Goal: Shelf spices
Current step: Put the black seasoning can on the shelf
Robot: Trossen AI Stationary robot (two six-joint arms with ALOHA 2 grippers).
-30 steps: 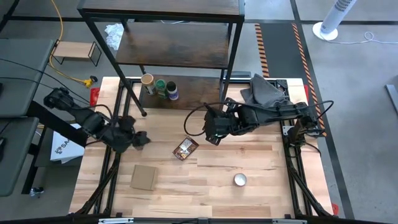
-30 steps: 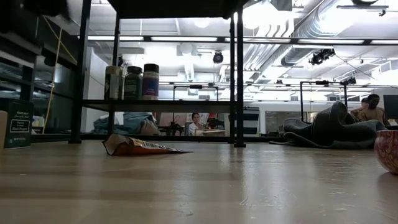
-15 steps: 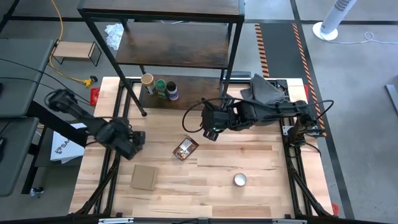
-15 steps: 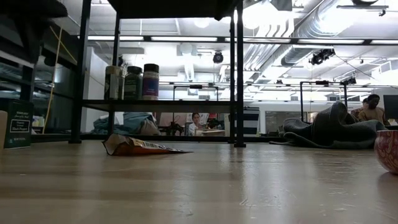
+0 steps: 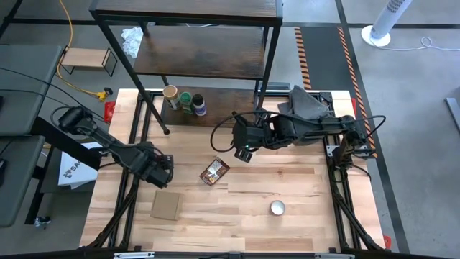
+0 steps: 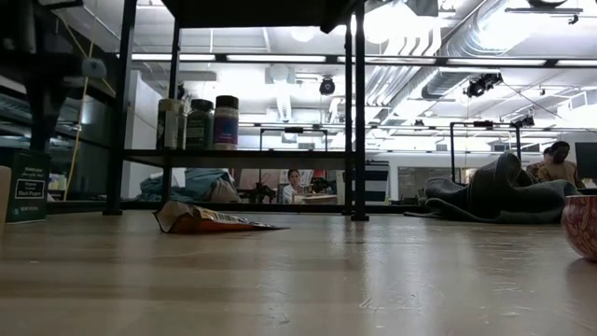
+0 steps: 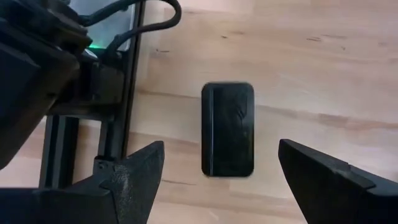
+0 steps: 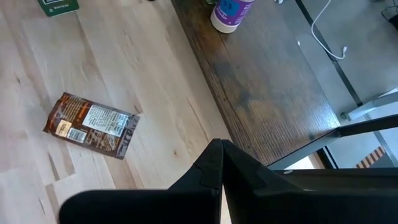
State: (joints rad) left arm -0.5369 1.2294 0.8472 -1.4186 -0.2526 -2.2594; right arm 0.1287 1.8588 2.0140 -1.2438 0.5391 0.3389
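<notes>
A small green tin [image 7: 228, 129] stands upright on the table. My left gripper [image 7: 221, 149] hangs open above it and points down, one finger on either side, touching nothing; in the high view this gripper [image 5: 162, 170] hides the tin. Three jars, tan-lidded [image 5: 171, 96], green-lidded [image 5: 185, 101] and purple-white labelled [image 5: 198, 106], stand on the shelf's [image 5: 201, 54] lowest board. The brown-orange pouch [image 5: 214, 171] lies flat at the table's middle. Above the table, right of and beyond the pouch, my right gripper [image 5: 241, 148] hangs shut with nothing in it.
A brown cardboard square [image 5: 167, 205] lies near the front left, just beyond my left gripper toward the near edge. A silvery disc [image 5: 277, 208] sits at the front right. A grey cloth [image 5: 305, 104] is heaped at the far right.
My left gripper has sunk toward the table and shifted a little toward the near edge, tipping from a slant to point nearly straight down over the green tin. Its fingers have stayed open.
</notes>
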